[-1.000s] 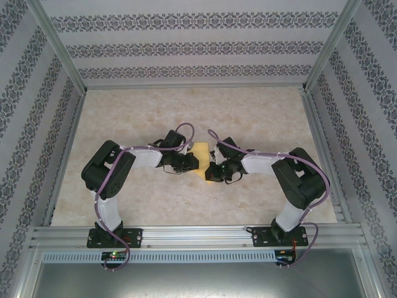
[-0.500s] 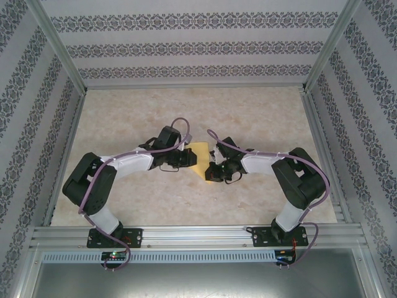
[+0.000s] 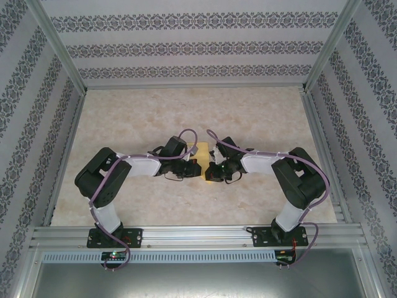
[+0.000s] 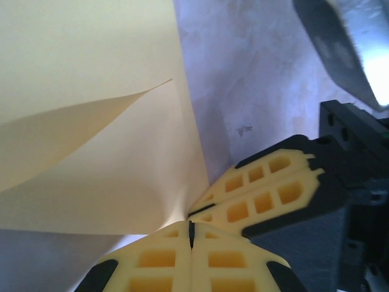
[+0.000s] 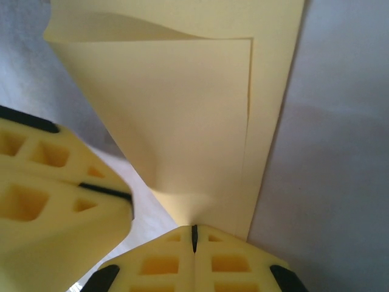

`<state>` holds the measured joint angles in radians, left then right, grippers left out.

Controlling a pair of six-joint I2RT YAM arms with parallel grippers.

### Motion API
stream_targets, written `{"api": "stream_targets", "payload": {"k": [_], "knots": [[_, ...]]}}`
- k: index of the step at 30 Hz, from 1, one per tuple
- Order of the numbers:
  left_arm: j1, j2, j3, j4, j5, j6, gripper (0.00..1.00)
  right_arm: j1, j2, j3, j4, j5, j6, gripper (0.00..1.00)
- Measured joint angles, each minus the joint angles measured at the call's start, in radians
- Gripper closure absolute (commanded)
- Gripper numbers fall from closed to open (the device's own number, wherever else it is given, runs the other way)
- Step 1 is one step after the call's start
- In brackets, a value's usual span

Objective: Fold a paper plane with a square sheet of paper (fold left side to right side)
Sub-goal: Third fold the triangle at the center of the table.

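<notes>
Left gripper (image 4: 190, 226): jaws together, empty, just left of the near corner of the square sheet of paper (image 4: 91, 158). Right gripper (image 5: 194, 232): closed on its lifted flap, just beside. Sheet lies on the table (image 3: 260, 112) between both arms, stretching away from both grippers; neither arm nearer.

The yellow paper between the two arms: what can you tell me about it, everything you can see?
The sheet of paper is thin, matte, plain pale yellow and unmarked. It lies on the marbled table midway between the arms, partly folded: a lower layer rests flat, while an upper flap curves up off it, not yet creased. Only the right end effector is shut on the flap, pinching it; the left end effector is shut close beside it, holding nothing.
</notes>
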<state>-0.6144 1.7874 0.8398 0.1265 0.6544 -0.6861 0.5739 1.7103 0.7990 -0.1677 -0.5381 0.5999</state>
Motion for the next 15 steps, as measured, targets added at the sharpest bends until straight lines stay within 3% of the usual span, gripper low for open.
{"api": "stream_targets", "payload": {"k": [15], "knots": [[0.0,0.05,-0.002,0.045,-0.011,-0.003,0.96,0.0,0.002,0.006,-0.013,0.003,-0.004,1.0]]}}
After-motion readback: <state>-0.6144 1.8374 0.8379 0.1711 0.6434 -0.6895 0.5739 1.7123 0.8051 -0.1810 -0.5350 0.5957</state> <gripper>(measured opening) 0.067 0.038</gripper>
